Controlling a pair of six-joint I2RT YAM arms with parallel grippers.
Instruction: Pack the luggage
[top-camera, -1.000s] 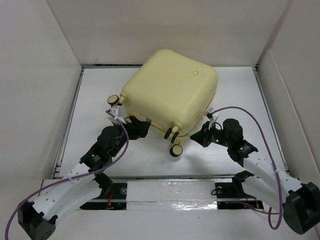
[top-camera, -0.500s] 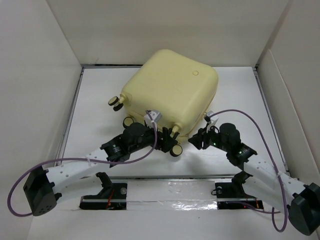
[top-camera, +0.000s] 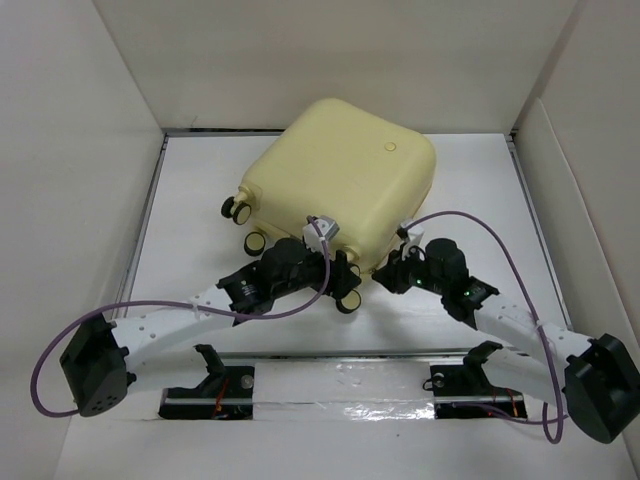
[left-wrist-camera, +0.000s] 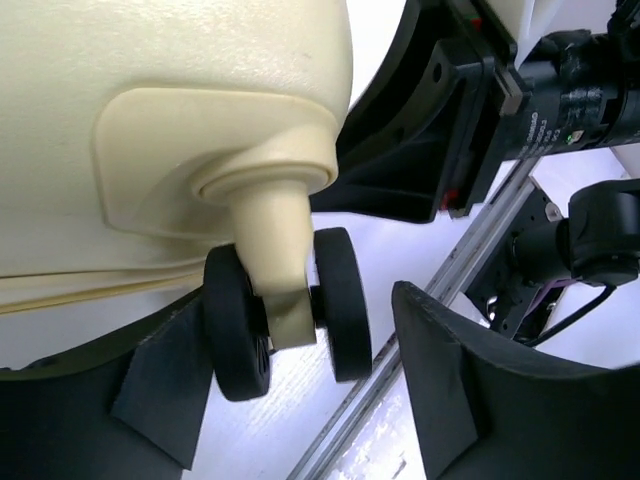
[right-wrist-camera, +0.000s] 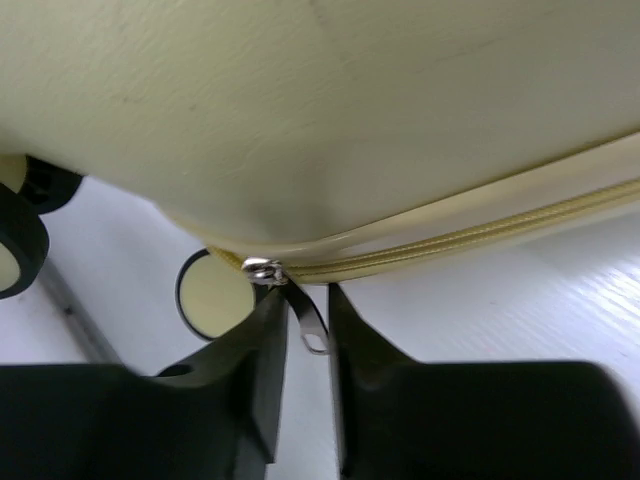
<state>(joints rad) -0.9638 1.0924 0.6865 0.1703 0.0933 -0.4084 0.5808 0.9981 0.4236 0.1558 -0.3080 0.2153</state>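
Observation:
The luggage (top-camera: 340, 185), a pale-yellow hard shell, lies closed in the middle of the white table. At its near corner my left gripper (top-camera: 336, 276) stands open astride a caster wheel (left-wrist-camera: 285, 310). The left fingertip (left-wrist-camera: 170, 370) is close beside one black tyre, and a clear gap separates the other tyre from the right fingertip (left-wrist-camera: 450, 370). At the luggage's near right edge my right gripper (right-wrist-camera: 303, 300) has its jaws narrowly apart. The metal zipper pull (right-wrist-camera: 308, 325) hangs slanted in that gap, just under the yellow zipper seam (right-wrist-camera: 470, 235).
Two more caster wheels (top-camera: 238, 209) stick out on the luggage's left side. White walls (top-camera: 70, 180) close in the table on three sides. A metal rail (top-camera: 340, 380) runs along the near edge between the arm bases. My right arm (left-wrist-camera: 560, 90) fills the left wrist view's upper right.
My left arm has swung right from the left-side wheels to the near corner wheel. My right gripper has stayed at the luggage's edge, and its shut jaws have parted round the zipper pull.

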